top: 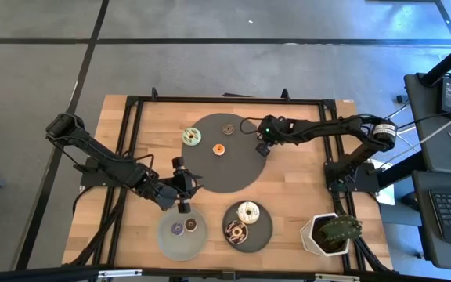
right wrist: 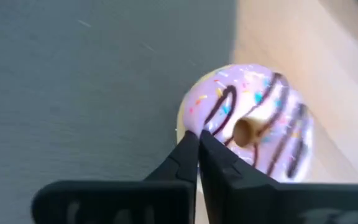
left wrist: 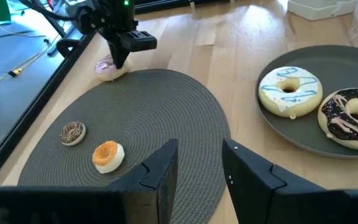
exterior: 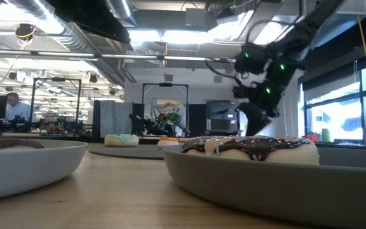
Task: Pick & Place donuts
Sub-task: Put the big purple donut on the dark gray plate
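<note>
Wooden slatted table (top: 304, 188) with black metal frame. In the centre, large round dark mat (top: 225, 153) of woven, ribbed texture. On this mat: green-iced ring donut (top: 192, 137) at about ten o'clock, small orange ring (top: 218, 149) near the middle, small brown sprinkled ring (top: 228, 128) at about twelve o'clock. At three o'clock edge of the mat, pink-iced donut (right wrist: 260, 121) with chocolate stripes and coloured sprinkles, half on mat and half on wood. Right gripper (right wrist: 197, 155) directly above it, dark fingers pressed together with no gap, holding nothing, tips at the rim of the pink ring. Left gripper (left wrist: 197, 171) hovering at seven o'clock side of the mat, fingers apart with clear gap, empty. Near the front edge, smooth grey plate (top: 167, 241) with two mini rings (top: 183, 227), and darker round plate (top: 263, 232) with white-iced donut (top: 248, 211) and chocolate sprinkled donut (top: 236, 231), touching each other. At five o'clock corner, white angular pot with cactus (top: 331, 233).
</note>
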